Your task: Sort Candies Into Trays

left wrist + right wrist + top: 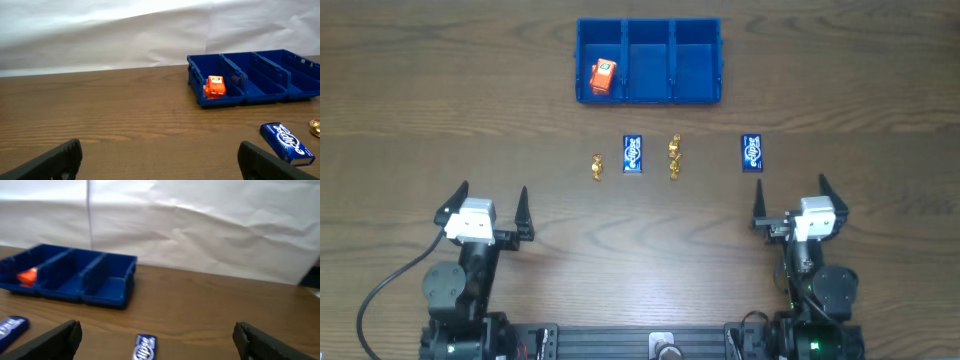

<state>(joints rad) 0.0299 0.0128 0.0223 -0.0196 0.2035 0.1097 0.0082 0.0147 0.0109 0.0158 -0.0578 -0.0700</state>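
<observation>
The left gripper [490, 205] stood spread wide and held nothing, close to its base. The right gripper [792, 200] was in the same condition on its own side. Neither touched a candy.

Ahead of the grippers, the loose candies lay in a row across the table [420, 120]:
- a gold candy [598, 166], with a blue pack [633, 154] just beside it;
- a gold pair [674, 148], close together near the middle;
- a second blue pack [752, 153], apart from the rest and ahead of the right gripper.

Beyond the row stood the tray [650, 98], which had three compartments. An orange candy [604, 76] lay in the left one. The other two held nothing.

Handling, as judged:
- The blue packs looked flat, stiff and light, with a glossy wrap that could slide. They were best pinched across the short width, at mid-length.
- The gold candies looked small, light and foil-wrapped, so they were liable to roll or squirt from the fingers. The jaws were best centred over the body and closed gently. The pair called for care not to knock its neighbour.

The table was flat, wood-grained and smooth-looking, so a nudged piece would probably skid. A white sheet [100, 30] hung behind it.
</observation>
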